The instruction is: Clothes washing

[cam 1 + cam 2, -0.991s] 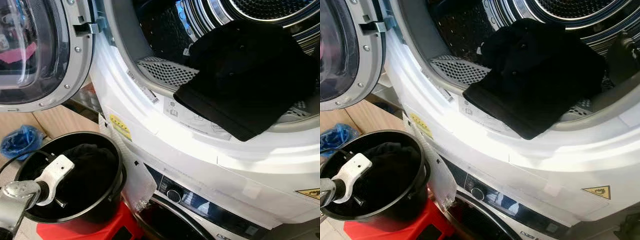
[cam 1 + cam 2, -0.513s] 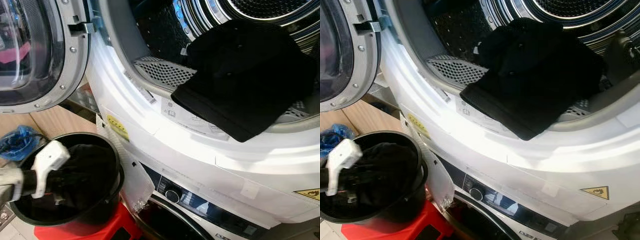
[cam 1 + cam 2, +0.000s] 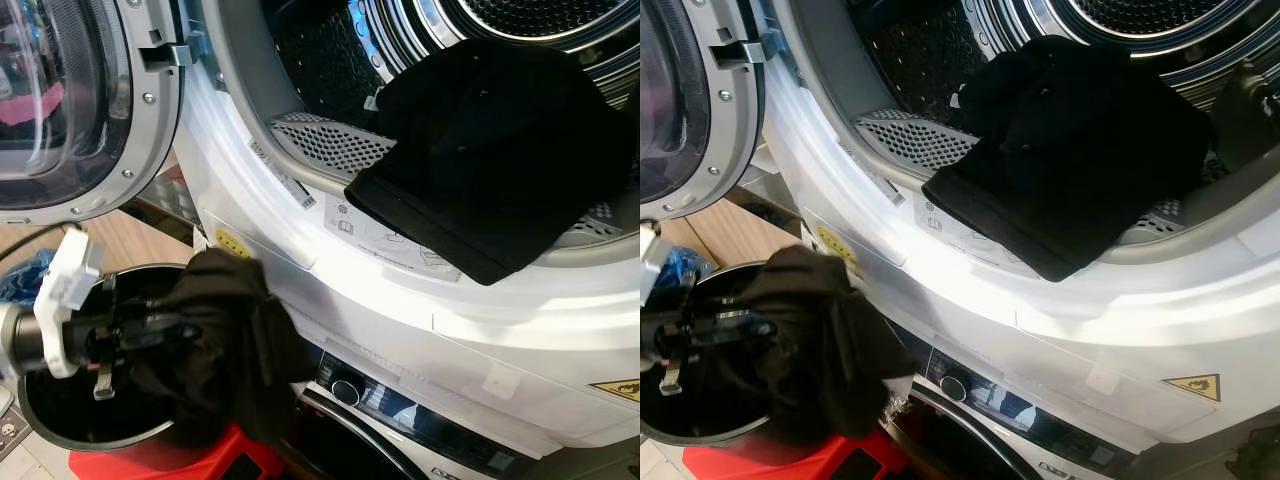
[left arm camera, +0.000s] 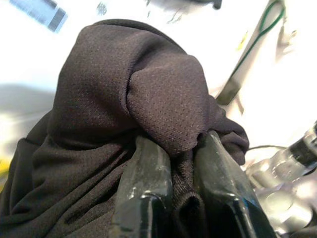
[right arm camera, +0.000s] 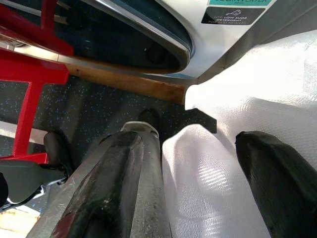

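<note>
Gripping a bunch of dark mesh fabric, the left gripper [image 4: 181,163] has its jaws clamped on a black garment [image 3: 215,340], held above the black bucket [image 3: 60,440] so it clears the rim on the way to the machine. That bucket sits on a red stool [image 3: 215,462] beside the open drum [image 3: 330,150], within reach. Another black garment [image 3: 490,160] drapes over the drum's lip. Hanging idle well above the floor, the right gripper [image 5: 195,171] has its jaws apart.
</note>
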### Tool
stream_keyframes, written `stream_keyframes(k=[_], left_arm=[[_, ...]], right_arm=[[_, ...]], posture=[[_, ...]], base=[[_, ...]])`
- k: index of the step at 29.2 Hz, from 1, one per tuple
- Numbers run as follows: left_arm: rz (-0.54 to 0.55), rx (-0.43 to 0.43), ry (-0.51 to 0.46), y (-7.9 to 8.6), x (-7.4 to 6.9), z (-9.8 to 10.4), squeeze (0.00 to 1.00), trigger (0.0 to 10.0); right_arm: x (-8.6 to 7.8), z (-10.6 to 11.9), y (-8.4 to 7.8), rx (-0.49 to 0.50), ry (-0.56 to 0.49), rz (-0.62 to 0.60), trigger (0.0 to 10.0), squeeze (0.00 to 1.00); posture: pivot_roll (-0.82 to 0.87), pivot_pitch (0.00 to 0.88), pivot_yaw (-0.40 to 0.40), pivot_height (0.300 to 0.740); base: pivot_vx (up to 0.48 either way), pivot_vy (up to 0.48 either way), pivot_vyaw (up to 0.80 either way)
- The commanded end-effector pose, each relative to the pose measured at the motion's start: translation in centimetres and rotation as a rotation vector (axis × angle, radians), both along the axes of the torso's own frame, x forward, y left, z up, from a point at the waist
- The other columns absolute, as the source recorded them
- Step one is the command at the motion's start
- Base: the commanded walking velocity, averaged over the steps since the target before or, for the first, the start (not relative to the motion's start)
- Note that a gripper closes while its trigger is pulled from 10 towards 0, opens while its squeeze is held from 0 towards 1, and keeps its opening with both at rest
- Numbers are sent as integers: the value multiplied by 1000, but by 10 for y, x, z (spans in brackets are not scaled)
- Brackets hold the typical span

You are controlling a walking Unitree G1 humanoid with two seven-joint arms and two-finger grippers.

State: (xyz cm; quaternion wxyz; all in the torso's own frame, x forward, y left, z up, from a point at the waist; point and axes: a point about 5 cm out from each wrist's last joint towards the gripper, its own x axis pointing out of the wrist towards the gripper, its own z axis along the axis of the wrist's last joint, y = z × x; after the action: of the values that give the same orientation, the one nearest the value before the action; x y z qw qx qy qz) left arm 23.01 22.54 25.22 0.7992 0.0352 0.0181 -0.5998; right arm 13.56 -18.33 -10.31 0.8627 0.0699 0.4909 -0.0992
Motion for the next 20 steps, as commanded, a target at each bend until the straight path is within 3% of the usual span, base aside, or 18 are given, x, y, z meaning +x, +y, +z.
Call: stream_keyframes(k=[1, 3, 5, 8, 12, 17, 18, 20], left_arm=[[-72, -22, -4, -13, -3, 6, 0, 0], [-158, -43, 43, -29, -6, 0, 0, 0], [-174, -43, 52, -31, -7, -2, 0, 0], [-379, -74, 177, -55, -24, -16, 0, 0], [-502, -83, 246, -70, -38, -22, 0, 0], [-421, -37, 220, -75, -24, -30, 0, 0], [-387, -1, 199, -75, -20, -31, 0, 0], [-326, 206, 81, -77, -10, -39, 0, 0]], right_arm=[[-5, -2, 3, 13, 18, -12, 10000, 0], [-5, -2, 4, 16, 18, -14, 10000, 0], [-5, -2, 4, 16, 18, -15, 10000, 0], [-7, -3, 6, 21, 23, -16, 10000, 0], [-7, -3, 6, 22, 22, -18, 10000, 0], [-8, -3, 6, 23, 21, -28, 10000, 0], [-8, -3, 6, 23, 21, -29, 10000, 0], [-8, -3, 6, 24, 24, -23, 10000, 0]], posture=[[116, 131, -19, 740], [114, 130, -16, 740], [114, 130, -16, 740], [113, 130, -15, 740], [107, 131, -12, 740], [102, 136, -11, 740], [102, 136, -11, 740], [111, 142, -19, 740]], base=[[0, 0, 0], [0, 0, 0], [0, 0, 0], [0, 0, 0], [0, 0, 0], [0, 0, 0], [0, 0, 0], [0, 0, 0]])
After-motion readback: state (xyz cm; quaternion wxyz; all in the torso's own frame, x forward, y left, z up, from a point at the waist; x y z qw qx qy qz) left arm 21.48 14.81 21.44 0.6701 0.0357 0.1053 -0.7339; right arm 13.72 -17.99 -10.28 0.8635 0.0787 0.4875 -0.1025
